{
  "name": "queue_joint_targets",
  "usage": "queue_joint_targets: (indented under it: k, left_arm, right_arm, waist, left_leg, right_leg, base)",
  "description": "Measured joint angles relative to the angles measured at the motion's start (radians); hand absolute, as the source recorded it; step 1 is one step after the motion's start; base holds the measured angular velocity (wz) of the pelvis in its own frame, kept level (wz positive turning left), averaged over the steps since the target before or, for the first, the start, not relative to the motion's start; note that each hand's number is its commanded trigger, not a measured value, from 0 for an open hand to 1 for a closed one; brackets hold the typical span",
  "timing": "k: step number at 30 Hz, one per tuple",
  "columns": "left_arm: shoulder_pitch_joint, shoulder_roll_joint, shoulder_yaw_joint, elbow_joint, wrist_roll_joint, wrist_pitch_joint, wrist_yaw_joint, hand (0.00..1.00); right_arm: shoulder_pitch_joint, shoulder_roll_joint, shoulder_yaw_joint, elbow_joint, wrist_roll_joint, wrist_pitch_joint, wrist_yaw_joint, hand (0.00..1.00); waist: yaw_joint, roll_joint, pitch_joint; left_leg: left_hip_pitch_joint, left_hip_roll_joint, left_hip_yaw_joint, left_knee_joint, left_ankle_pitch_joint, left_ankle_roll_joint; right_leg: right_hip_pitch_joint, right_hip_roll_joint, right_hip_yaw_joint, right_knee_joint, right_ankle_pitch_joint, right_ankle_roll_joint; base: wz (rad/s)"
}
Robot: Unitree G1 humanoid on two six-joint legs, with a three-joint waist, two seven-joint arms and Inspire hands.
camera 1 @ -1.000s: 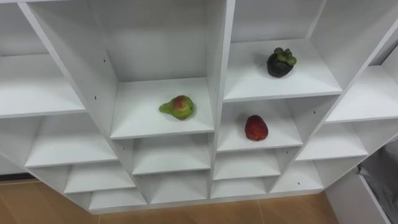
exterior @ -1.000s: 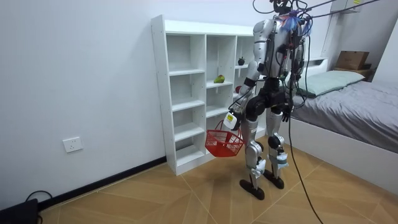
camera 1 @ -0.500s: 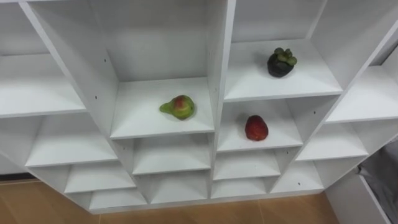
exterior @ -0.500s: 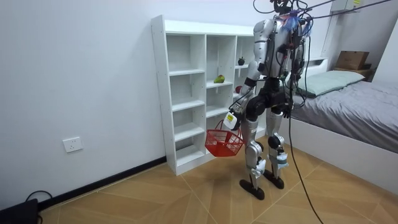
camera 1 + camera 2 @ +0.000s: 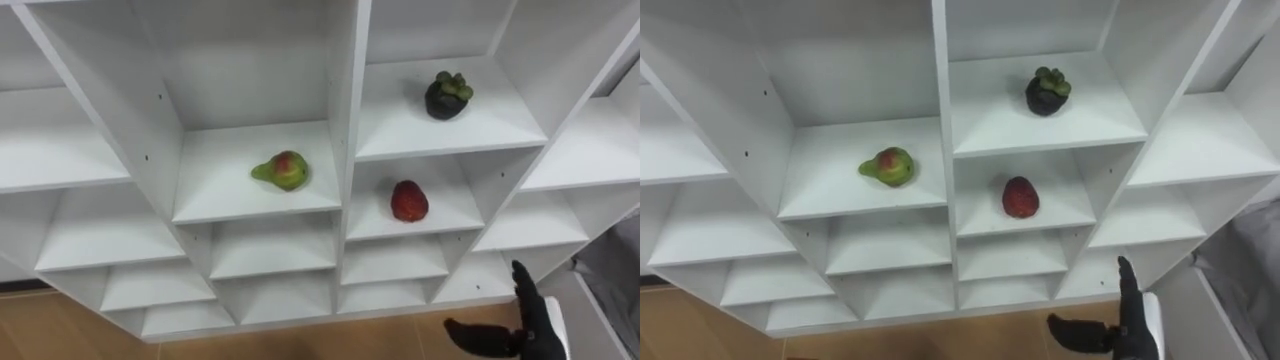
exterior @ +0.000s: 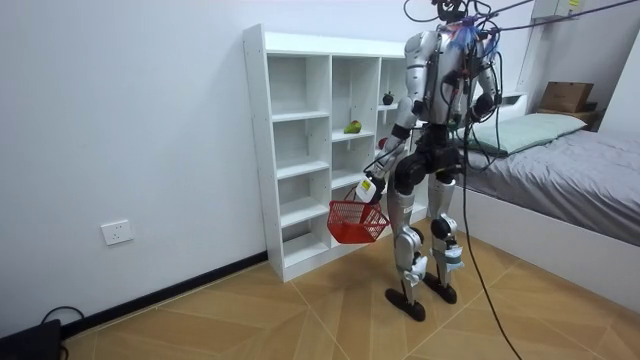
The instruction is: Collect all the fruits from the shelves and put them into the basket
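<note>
Stands close before the white closet (image 5: 346,110) with the right hand (image 5: 528,322) held low in front, fingers (image 5: 520,282) straight and spread, thumb out to the left, holding nothing. Carries the red basket (image 6: 355,222) in the left hand (image 6: 368,188), curled round its handle as far as the room view tells, down and well to the left of those fingers. Finds all three fruits on their shelves, none collected yet: the red fruit (image 5: 408,201) nearest, up and to the left of the fingers; the mangosteen (image 5: 447,96) one shelf higher, above them; the pear (image 5: 281,171) farthest, up and well to the left, past the upright divider. Probably aims at the red fruit first. Could clip the shelf edge or the divider on the way in, since the compartment looks low and narrow and spread fingers need room; better to narrow them before entering. Could nudge the rounded fruit with a fingertip arriving ahead of the thumb, rolling it deeper in or off the shelf lip to the floor. Could close too shallow and lose it on the way out. Could also miss the basket at the drop: hangs low, well apart from the fingers, and may swing.
</note>
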Motion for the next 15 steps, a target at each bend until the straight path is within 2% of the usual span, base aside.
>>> queue_joint_targets:
  k: [4, 8, 11, 15]
  left_arm:
    - [0.002, 0.0, -0.007, -0.003, -0.003, -0.005, -0.008, 1.0]
    - [0.019, 0.0, -0.019, -0.014, -0.001, -0.016, -0.011, 1.0]
    - [0.022, 0.0, -0.021, -0.001, -0.003, -0.03, -0.012, 1.0]
    - [0.021, 0.001, -0.031, 0.016, -0.004, -0.031, -0.012, 1.0]
  right_arm:
    - [0.003, -0.001, 0.012, -0.124, -0.009, -0.005, -0.001, 0.0]
    - [-0.001, -0.003, 0.013, -0.226, -0.07, -0.032, -0.008, 0.0]
    - [-0.011, -0.003, 0.011, -0.31, -0.08, -0.036, -0.011, 0.0]
    - [-0.014, -0.007, 0.013, -0.425, -0.074, -0.048, -0.018, 0.0]
  waist:
    - [0.001, -0.002, -0.0011]
    - [0.001, 0.005, -0.0031]
    - [0.0, 0.012, -0.002]
    - [0.003, 0.02, -0.0066]
  left_leg:
    - [-0.003, 0.0, 0.0, -0.002, 0.0, 0.0]
    - [-0.009, 0.002, -0.001, -0.002, 0.0, 0.0]
    - [-0.011, 0.006, -0.002, -0.004, 0.0, 0.0]
    - [-0.018, 0.01, 0.0, -0.003, 0.0, -0.001]
  right_leg:
    - [-0.006, 0.0, 0.0, 0.004, 0.001, 0.0]
    - [-0.012, 0.003, 0.0, 0.005, 0.007, 0.001]
    - [-0.015, 0.006, 0.0, 0.018, 0.007, 0.0]
    - [-0.028, 0.01, 0.001, 0.021, 0.01, -0.004]
  base:
    - [0.0]
    - [0.0]
    - [0.0]
    - [-0.02]
